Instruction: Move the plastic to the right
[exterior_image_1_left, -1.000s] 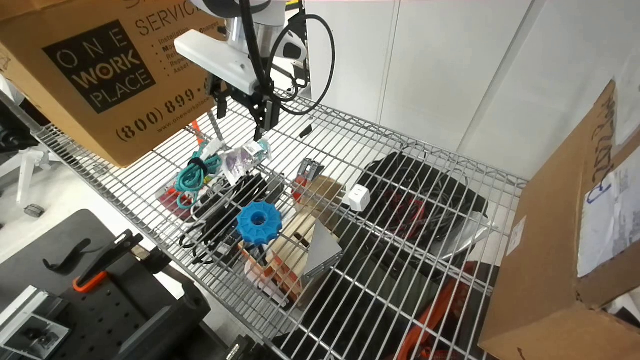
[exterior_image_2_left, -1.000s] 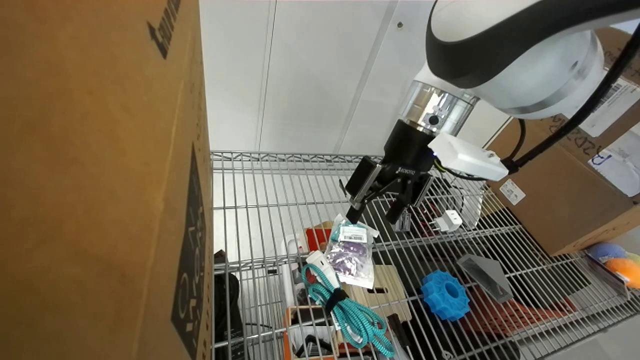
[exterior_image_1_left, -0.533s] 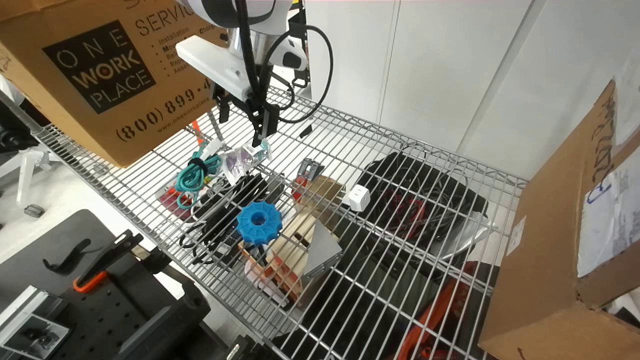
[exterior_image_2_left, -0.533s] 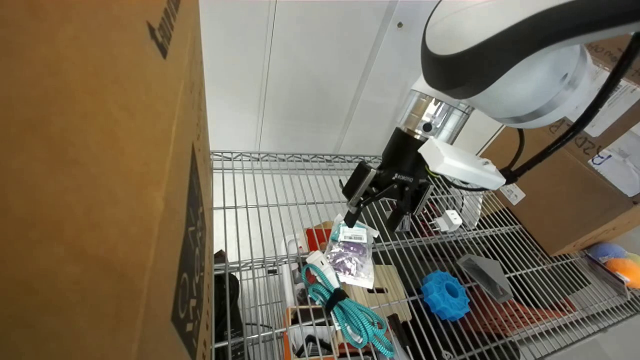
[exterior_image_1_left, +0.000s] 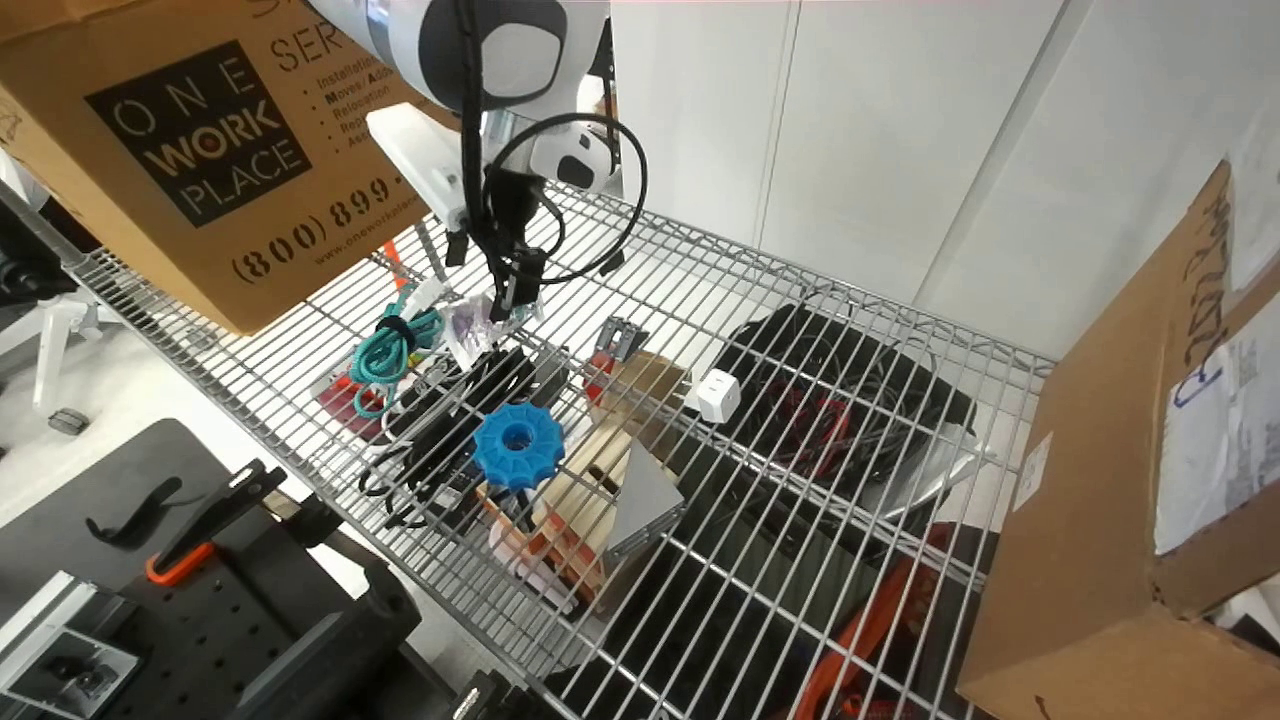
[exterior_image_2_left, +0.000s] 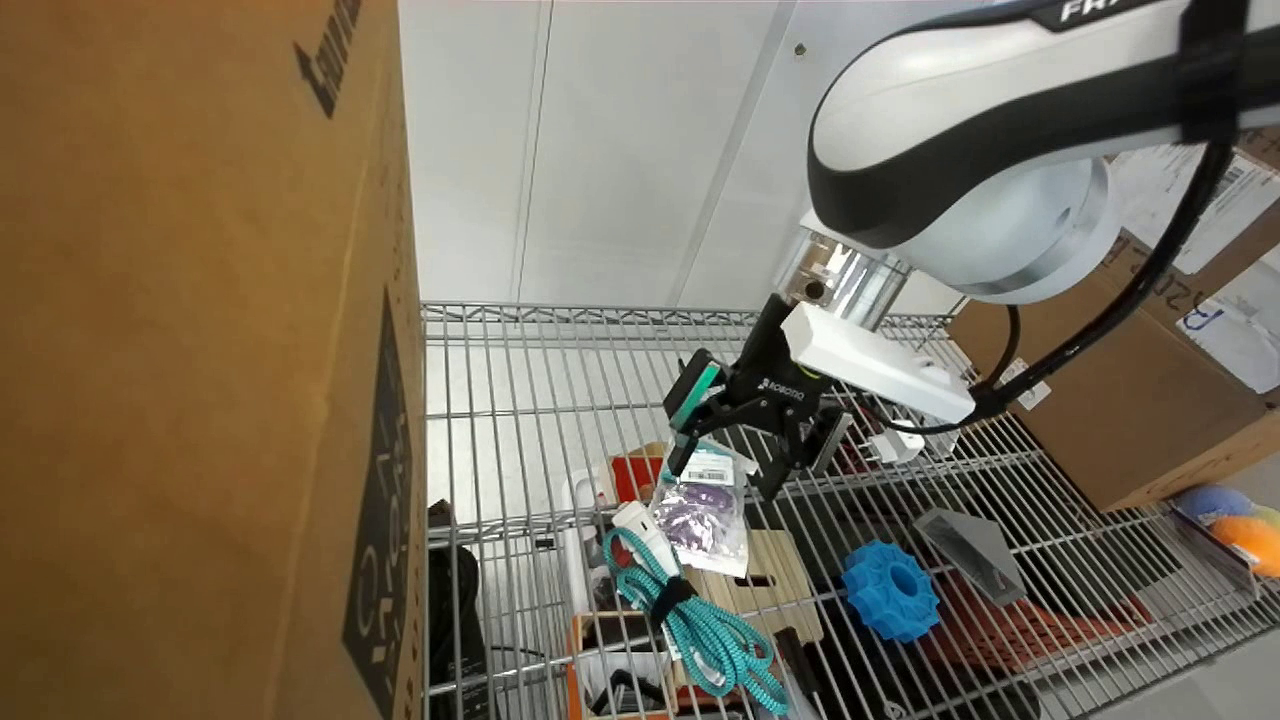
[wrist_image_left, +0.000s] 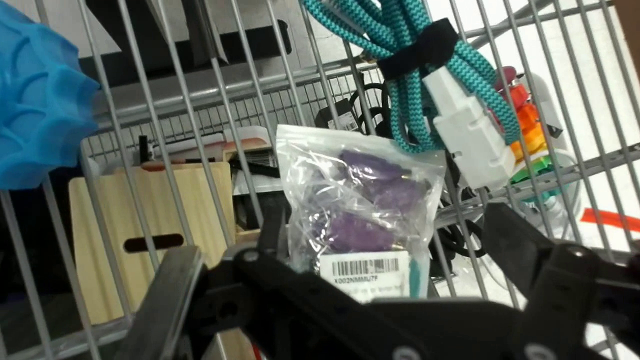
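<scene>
Gripper (exterior_image_2_left: 727, 470) hovering over barcoded plastic bag (wrist_image_left: 357, 205); fingers (wrist_image_left: 515, 245) standing apart at wrist-view nine, three o'clock; approach seeming nearly done; grasp, rightward move remaining.

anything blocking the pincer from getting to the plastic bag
Nothing visible does. In the wrist view, the open pincer faces the plastic bag with no object between them. The teal cord lies beside the bag, not in between; whether the two touch is unclear.
</scene>
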